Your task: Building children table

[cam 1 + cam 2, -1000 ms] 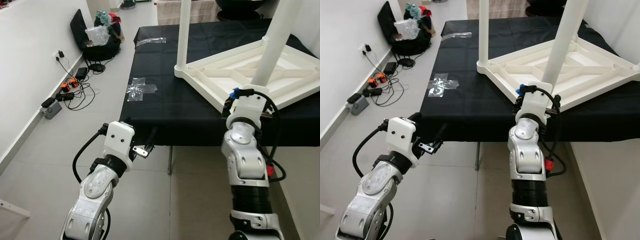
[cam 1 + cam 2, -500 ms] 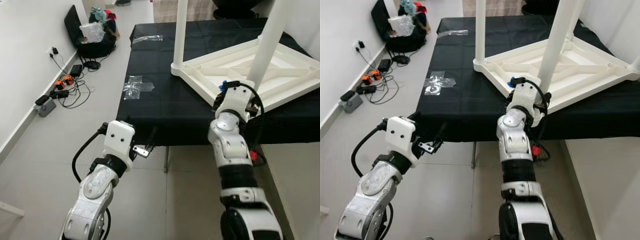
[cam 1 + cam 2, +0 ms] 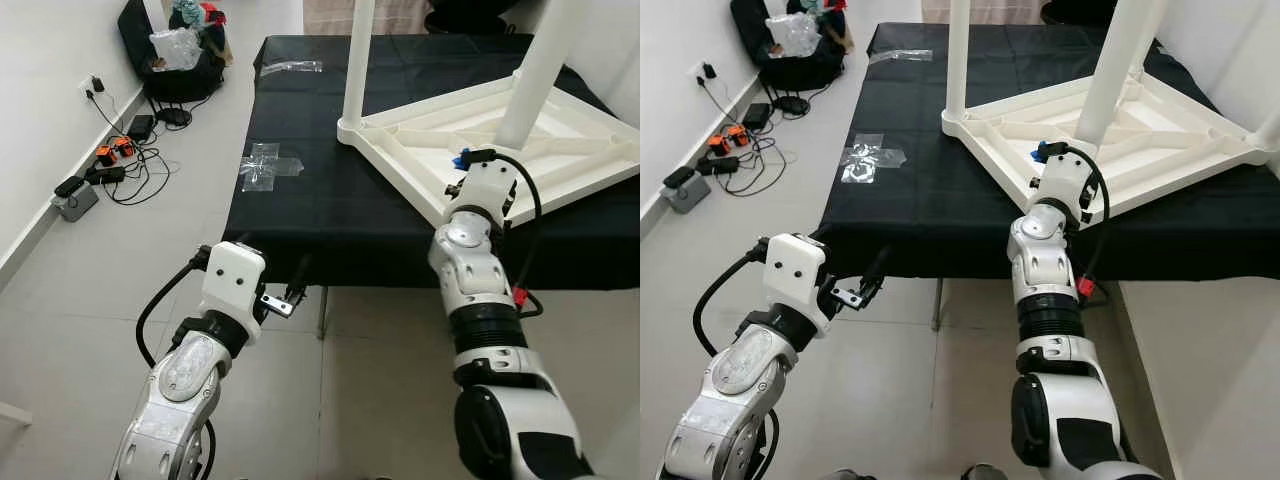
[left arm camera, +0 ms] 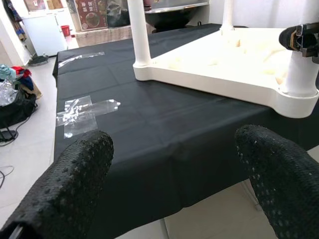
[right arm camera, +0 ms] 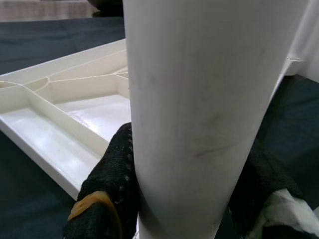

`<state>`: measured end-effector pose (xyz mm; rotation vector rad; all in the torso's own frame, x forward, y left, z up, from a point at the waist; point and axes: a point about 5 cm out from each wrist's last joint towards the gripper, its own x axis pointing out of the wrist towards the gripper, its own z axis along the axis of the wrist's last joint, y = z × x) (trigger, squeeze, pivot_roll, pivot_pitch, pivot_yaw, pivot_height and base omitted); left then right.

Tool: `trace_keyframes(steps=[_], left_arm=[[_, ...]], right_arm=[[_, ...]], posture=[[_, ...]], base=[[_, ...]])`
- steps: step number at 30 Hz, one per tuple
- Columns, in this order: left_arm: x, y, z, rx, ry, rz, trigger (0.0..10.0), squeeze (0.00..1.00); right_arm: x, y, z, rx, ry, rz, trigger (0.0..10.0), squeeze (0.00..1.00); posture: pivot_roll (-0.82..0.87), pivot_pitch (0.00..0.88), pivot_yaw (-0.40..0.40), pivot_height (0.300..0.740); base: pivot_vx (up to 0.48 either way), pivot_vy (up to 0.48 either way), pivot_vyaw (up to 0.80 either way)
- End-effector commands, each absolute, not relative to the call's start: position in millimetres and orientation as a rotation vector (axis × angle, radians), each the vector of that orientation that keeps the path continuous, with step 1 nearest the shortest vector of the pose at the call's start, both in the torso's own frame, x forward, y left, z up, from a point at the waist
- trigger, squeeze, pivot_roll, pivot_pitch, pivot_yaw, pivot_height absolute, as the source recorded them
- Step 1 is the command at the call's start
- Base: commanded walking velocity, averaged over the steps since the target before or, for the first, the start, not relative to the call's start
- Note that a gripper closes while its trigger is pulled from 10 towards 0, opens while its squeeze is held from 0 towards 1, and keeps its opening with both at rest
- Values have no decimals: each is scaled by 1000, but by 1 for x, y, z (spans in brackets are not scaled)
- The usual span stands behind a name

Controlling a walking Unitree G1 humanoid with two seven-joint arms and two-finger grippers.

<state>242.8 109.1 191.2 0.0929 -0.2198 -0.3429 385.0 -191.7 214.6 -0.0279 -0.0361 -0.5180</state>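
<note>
The white children table [image 3: 580,150] lies upside down on a black-covered work table [image 3: 330,210], its legs pointing up. My right gripper [image 5: 189,199] is shut on the near white leg [image 3: 535,70] close to its base; the black fingers [image 5: 112,184] press on both sides of the leg. Another leg [image 3: 358,60] stands at the far-left corner. My left gripper [image 3: 295,285] hangs open in front of the work table's front edge, with nothing between its fingers [image 4: 70,189].
Clear tape strips [image 3: 265,168] lie on the black cloth at the left, and another strip [image 3: 295,68] lies farther back. Cables and a power strip [image 3: 100,170] lie on the tiled floor by the left wall, beside a black bag [image 3: 165,60].
The head view has shifted and now looks down more steeply. My right forearm has swung while its wrist stays at the leg. The left arm has hardly moved.
</note>
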Motion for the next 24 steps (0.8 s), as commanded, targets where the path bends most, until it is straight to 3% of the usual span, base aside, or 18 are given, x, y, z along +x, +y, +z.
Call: trace_keyframes(steps=[1,4,7,9,11,12,13,15,22,23,24], left_arm=[[242,108,190,104,-210,-348,10000,0],[243,108,190,116,-213,-357,10000,0],[244,106,191,130,-220,-370,10000,0],[245,104,191,129,-224,-375,10000,0],[245,104,191,129,-224,-375,10000,0],[246,103,192,125,-228,-378,10000,0],[246,103,192,125,-228,-378,10000,0],[246,102,192,126,-229,-379,10000,0],[247,102,193,126,-234,-381,10000,0],[248,102,193,126,-234,-382,10000,0],[248,102,193,126,-234,-382,10000,0]], right_arm=[[389,-190,219,-7,-67,-401,0,0],[390,-193,220,-6,-85,-322,0,0],[389,-215,220,-64,-91,-271,0,0],[381,-264,217,-176,-51,-405,0,0],[381,-264,217,-176,-51,-405,0,0],[365,-316,216,-243,2,-588,0,0],[365,-316,216,-243,2,-588,0,0],[351,-343,214,-277,36,-704,0,0],[339,-362,213,-302,53,-798,0,0],[337,-367,212,-302,64,-824,4784,0],[337,-367,212,-302,64,-824,4784,0]], posture=[[38,180,-32,740],[37,180,-32,740],[31,180,-32,740],[25,179,-31,740],[25,179,-31,740],[22,176,-32,740],[22,176,-32,740],[21,175,-29,740],[23,170,-25,740],[23,170,-25,740],[23,170,-25,740]], base=[[0,0,0],[0,0,0],[0,0,0],[0,0,0],[0,0,0],[0,0,0],[0,0,0],[0,0,0],[0,0,0],[0,0,0],[0,0,0]])
